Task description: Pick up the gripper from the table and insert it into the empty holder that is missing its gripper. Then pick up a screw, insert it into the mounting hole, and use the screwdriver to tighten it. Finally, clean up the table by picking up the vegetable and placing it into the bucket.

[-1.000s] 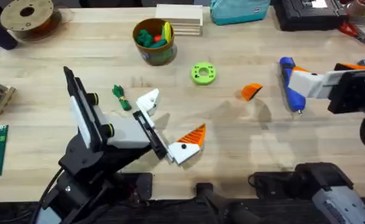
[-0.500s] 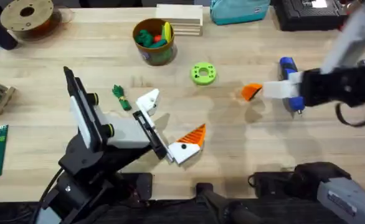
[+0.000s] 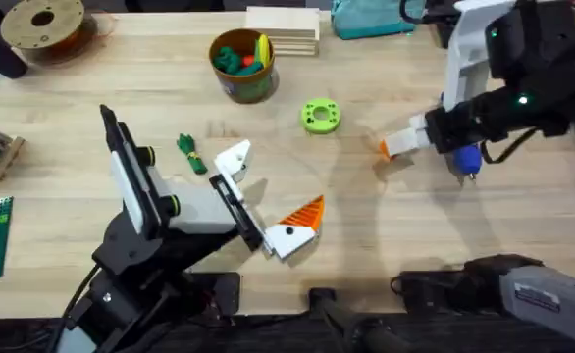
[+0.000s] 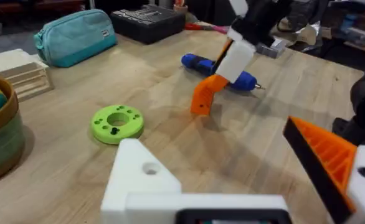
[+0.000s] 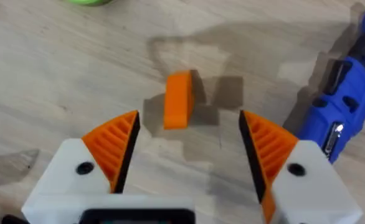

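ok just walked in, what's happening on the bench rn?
The right pincer is open and poised over the loose orange gripper lying on the table beside the blue screwdriver, lined up to grab it but not yet holding it. The left pincer sits near the middle of the table with one fin missing: the bare white holder waits empty. The vegetable lies on the table outside the bucket, and the screwdriver is untouched.
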Robot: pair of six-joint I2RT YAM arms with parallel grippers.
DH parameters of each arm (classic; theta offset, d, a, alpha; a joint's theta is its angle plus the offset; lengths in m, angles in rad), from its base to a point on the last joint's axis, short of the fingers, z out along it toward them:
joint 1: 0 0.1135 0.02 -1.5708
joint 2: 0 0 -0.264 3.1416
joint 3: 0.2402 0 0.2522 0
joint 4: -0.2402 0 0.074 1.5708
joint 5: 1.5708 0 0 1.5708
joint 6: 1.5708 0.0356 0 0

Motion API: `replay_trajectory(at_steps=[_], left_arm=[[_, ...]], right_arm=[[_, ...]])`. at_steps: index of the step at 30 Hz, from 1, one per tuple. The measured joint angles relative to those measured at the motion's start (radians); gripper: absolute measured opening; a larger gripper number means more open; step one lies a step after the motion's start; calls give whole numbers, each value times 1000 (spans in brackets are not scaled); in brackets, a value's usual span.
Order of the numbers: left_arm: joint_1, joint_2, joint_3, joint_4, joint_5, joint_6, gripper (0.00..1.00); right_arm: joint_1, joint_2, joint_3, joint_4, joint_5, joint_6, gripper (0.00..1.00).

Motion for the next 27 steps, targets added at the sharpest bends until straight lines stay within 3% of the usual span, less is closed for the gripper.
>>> replay_trajectory(at_steps=[3,8,11,27], left_arm=[[0,0,0,0,0,0,987],[0,0,0,0,0,0,987],[0,0,0,0,0,0,987],[0,0,0,0,0,0,987]], right_arm=[[0,38,0,42,3,-4,913],[2,82,0,70,3,-7,661],[4,84,0,67,3,-8,559],[4,84,1,42,-13,-17,447]])
